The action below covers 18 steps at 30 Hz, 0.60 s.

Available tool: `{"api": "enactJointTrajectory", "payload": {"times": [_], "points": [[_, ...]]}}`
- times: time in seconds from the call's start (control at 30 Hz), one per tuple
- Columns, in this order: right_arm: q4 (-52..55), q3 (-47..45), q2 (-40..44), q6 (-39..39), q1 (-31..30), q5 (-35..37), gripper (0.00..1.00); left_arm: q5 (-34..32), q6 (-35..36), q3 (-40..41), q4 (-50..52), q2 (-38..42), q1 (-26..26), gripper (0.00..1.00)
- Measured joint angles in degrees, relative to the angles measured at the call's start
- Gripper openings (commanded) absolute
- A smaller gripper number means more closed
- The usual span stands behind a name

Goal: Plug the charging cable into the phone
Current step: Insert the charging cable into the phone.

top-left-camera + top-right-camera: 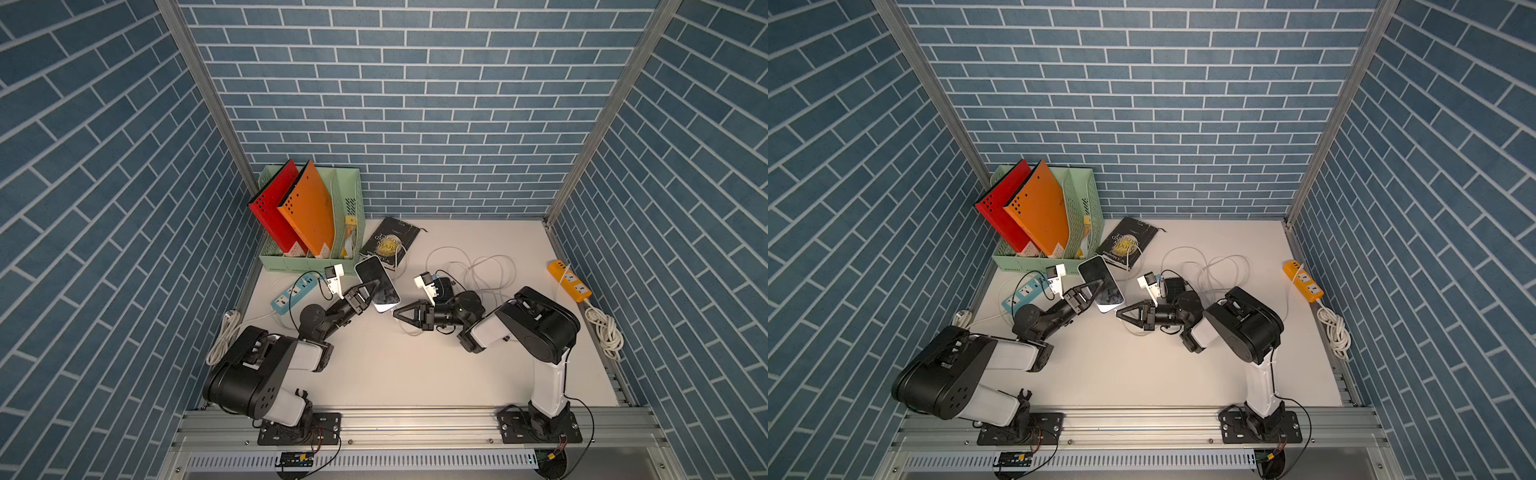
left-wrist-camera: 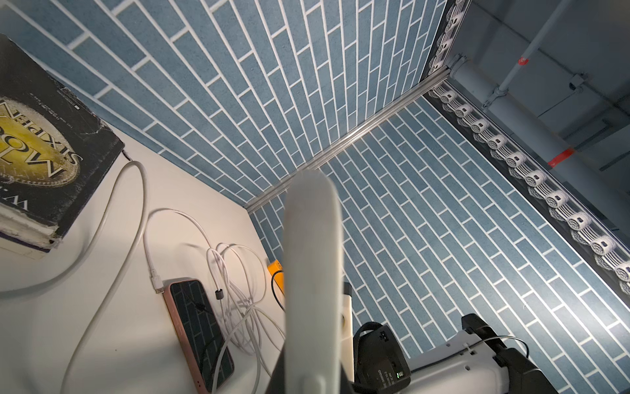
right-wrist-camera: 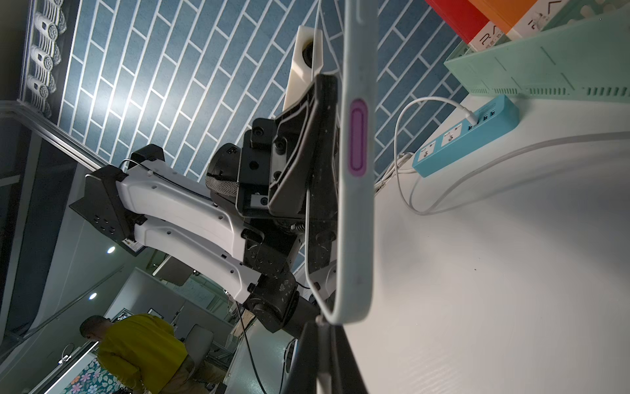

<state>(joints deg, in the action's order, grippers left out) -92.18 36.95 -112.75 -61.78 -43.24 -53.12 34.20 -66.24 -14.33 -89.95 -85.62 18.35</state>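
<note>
Evidently the pick-up is done and the plugging is what remains. In both top views the slim white-cased phone with a dark glass screen [image 1: 385,291] is held tilted off the pale counter [image 1: 415,374], just in front of the mint-green plastic file rack [image 1: 286,262]. The thin white charging cable [image 1: 410,332] meets the phone's end farthest from the rack. The left tool [image 1: 375,283] is clamped on the phone's long edge. The right tool [image 1: 397,314], beyond the phone from the rack, is pinched together on the cable.

In the left wrist view only a blurred white phone edge [image 2: 312,273] fills the middle, and the left tool's jaws are partly in sight at the bottom edge.

In the right wrist view the phone's rim [image 3: 358,221], with 1 purple button [image 3: 356,138], is seen edge-on. The cable's plug [image 3: 319,320] sits at the rim's end corner, just past the right tool [image 3: 322,336]. Whether the plug is seated I cannot tell, so aligning and a final push likely remain.
</note>
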Motion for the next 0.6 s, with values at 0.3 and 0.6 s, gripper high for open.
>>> {"api": "enactJointTrajectory", "payload": {"times": [0.3, 0.6], "points": [[0.0, 0.39, -0.35, 0.0, 0.0, 0.39, 0.0, 0.2, -0.09, 0.0, 0.0, -0.24, 0.0, 0.0], [-0.11, 1.11, -1.14, -0.02, 0.02, 0.44, 0.0, 0.02, -0.17, -0.02, 0.02, -0.26, -0.02, 0.0]]}}
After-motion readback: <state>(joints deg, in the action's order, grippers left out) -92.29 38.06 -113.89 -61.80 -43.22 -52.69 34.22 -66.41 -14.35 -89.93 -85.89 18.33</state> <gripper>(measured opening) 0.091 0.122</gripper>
